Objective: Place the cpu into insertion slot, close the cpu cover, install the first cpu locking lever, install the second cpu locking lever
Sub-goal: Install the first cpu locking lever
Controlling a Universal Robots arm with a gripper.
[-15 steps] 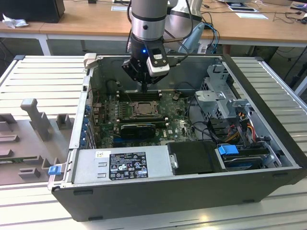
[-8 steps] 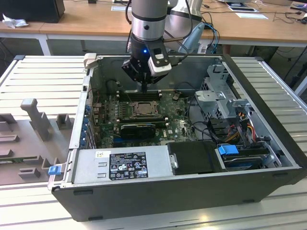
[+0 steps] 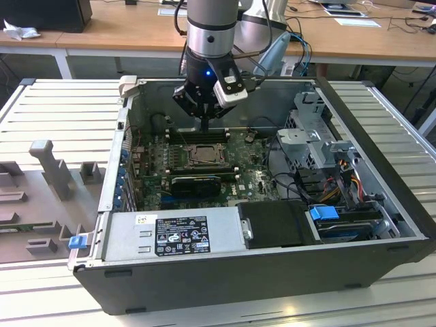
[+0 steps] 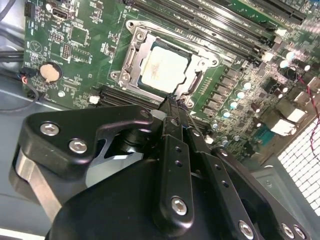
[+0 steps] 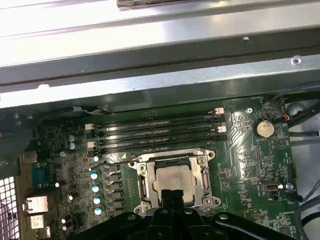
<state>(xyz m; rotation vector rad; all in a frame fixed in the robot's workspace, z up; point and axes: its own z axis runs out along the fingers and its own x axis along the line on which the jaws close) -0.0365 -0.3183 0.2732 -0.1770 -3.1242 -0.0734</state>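
Pincer (image 4: 173, 103), closed and empty, hovers at the cpu (image 4: 163, 70) seated in the insertion slot (image 4: 131, 59).

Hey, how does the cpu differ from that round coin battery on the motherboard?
The cpu is square; the coin battery is round. The cpu is the larger of the two and sits framed inside the silver-rimmed insertion slot; the coin battery sits apart on the green motherboard. Both are flat, pale and metallic.
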